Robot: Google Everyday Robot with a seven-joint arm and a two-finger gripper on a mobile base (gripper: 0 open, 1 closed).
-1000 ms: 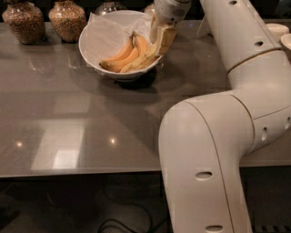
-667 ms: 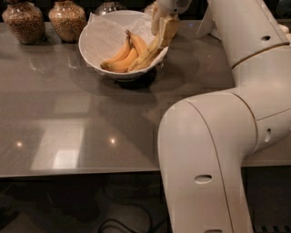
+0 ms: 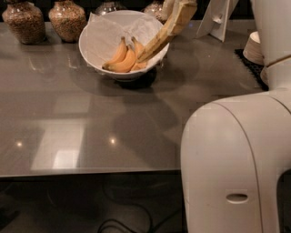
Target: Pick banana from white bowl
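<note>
The white bowl [image 3: 88, 57] sits on the surface [image 3: 91, 123], with a jar [image 3: 25, 22] and another jar [image 3: 67, 19] behind it, left. Above the bowl's right rim, the gripper [image 3: 179, 5] holds the banana [image 3: 166, 32], low end in the bowl.

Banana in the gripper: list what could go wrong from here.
1. The gripper, at the top edge of the camera view, holds the banana only near its upper end. The long, tilted body could swing or slip out.
2. Its lower tip lies in the white bowl against the two shorter bananas. Lifting might drag one over the rim.
3. The tip might also catch the paper lining and pull it along.
</note>
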